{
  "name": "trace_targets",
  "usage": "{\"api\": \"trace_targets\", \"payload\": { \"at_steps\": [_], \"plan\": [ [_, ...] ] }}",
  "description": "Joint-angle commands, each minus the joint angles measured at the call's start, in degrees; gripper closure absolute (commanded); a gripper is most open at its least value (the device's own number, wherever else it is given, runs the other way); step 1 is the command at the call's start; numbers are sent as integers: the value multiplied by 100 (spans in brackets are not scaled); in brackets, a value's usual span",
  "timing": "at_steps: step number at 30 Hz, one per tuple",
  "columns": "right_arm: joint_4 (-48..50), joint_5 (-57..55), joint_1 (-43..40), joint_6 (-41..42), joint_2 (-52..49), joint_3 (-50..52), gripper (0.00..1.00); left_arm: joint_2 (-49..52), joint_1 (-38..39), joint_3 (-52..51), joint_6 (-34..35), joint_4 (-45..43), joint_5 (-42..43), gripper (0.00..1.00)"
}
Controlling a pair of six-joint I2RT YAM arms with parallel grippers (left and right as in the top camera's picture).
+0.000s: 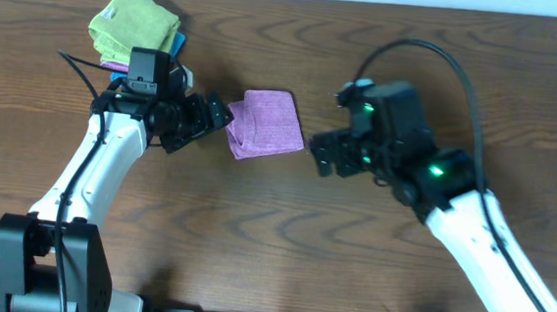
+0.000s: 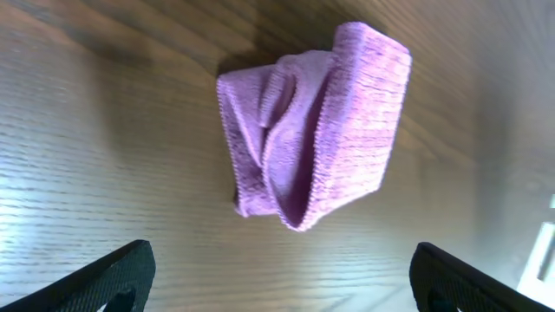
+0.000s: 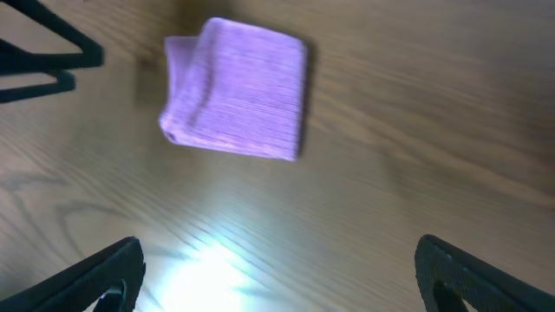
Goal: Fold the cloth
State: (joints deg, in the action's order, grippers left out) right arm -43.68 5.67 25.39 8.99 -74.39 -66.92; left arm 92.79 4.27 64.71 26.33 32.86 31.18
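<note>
The lilac cloth lies folded into a small thick square on the wooden table, between my two arms. In the left wrist view the cloth shows its layered open edges, with one side rolled up. From the right wrist the cloth appears flat and squarish. My left gripper is open just left of the cloth, nothing between its fingers. My right gripper is open to the right of the cloth, a short gap away, and its fingers hold nothing.
A lime-green folded cloth sits on a small pile at the back left, with a blue cloth under it. The left arm's white link and the right arm's white link slant across the near table.
</note>
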Motion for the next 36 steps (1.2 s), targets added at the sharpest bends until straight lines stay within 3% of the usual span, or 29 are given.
{"api": "trace_targets", "payload": {
  "at_steps": [1, 9, 18, 29, 36],
  "plan": [
    [-92, -179, -365, -247, 599, 557, 1, -109, -13, 70, 160, 17, 267, 5],
    [59, -72, -962, 96, 2647, 2374, 1, -107, -13, 70, 295, 122, 343, 5],
    [81, -118, -973, 850, 4503, 3685, 1, -85, -11, -44, 463, 348, 472, 5],
    [39, -114, -973, 944, 4588, 3764, 1, -22, -4, -728, 787, -136, 743, 5],
    [37, -118, -973, 940, 4588, 3764, 1, -20, 122, -1386, 1456, -1281, 717, 5]
  ]
}}
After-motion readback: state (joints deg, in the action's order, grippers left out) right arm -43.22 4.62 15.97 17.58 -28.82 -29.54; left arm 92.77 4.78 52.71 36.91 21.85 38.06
